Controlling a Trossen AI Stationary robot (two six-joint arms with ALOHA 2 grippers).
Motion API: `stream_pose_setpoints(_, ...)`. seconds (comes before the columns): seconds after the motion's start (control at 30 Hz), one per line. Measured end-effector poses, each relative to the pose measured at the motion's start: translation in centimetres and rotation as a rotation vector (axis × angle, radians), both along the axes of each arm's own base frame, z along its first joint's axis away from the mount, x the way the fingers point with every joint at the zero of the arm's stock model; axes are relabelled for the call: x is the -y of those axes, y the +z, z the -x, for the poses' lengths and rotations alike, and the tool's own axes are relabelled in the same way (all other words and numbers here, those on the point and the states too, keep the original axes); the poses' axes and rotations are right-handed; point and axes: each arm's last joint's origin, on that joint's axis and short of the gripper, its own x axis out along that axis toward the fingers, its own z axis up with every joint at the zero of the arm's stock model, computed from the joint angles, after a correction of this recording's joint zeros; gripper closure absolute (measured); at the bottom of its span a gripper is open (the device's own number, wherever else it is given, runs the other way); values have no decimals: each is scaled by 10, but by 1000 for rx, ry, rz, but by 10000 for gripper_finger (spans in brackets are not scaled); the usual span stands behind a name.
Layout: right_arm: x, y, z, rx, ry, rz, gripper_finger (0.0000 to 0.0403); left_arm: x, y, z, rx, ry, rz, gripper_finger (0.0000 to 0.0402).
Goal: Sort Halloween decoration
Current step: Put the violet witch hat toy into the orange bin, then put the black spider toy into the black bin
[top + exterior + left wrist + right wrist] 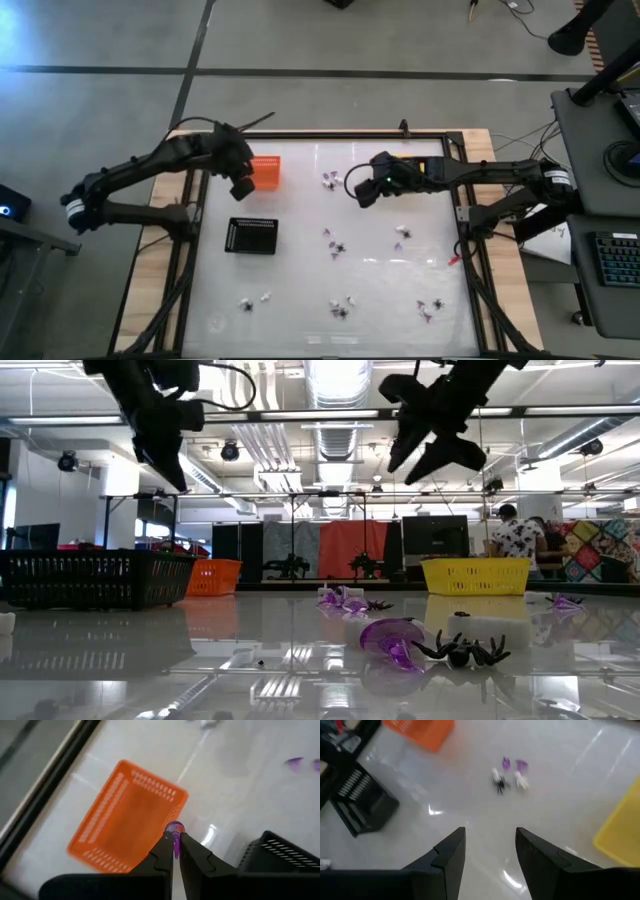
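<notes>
High view: sorting is barely getting going, most trinkets (338, 248) lying loose on the bench (300, 200).
Left gripper (175, 841) is pinching a purple trinket (174, 828) over the orange basket (127, 817); right gripper (490, 840) is hanging wide, empty.

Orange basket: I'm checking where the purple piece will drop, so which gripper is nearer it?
Left. The left gripper, shut on a purple trinket, hovers by the orange basket; the right gripper hangs open mid-table.

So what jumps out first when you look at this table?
The bright orange basket at the table's far left stands out most, with the left hand above it, pinching a small purple trinket. The right hand hangs open above the table's middle, near a yellow basket. More tiny purple, black and whitish trinkets lie scattered over the glossy white table, and a black tray sits at its left.
</notes>
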Motion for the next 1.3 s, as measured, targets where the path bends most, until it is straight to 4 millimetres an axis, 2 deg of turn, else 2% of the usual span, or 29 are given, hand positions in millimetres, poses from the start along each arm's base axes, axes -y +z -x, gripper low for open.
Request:
stream_pose_setpoints(0.23,1,2,-3,44,-26,-10,239,-24,-14,-4,-60,-41,12,401)
stream_pose_setpoints(0.5,2,2,-3,75,-106,-78,239,-58,-40,-4,-158,-22,69,401)
stream_pose_setpoints(0.63,2,3,-3,82,-110,-83,239,-71,-53,-5,-137,-58,154,401)
stream_pose_setpoints(0.8,2,3,-3,78,-101,-75,239,-79,-67,-10,-117,-118,232,399)
stream_pose_setpoints(1.0,2,3,-3,75,-93,-68,239,-86,-77,-15,-154,-132,214,366)
stream_pose_setpoints(1.3,3,2,-3,37,0,19,239,-86,-75,-12,-195,-109,170,313)
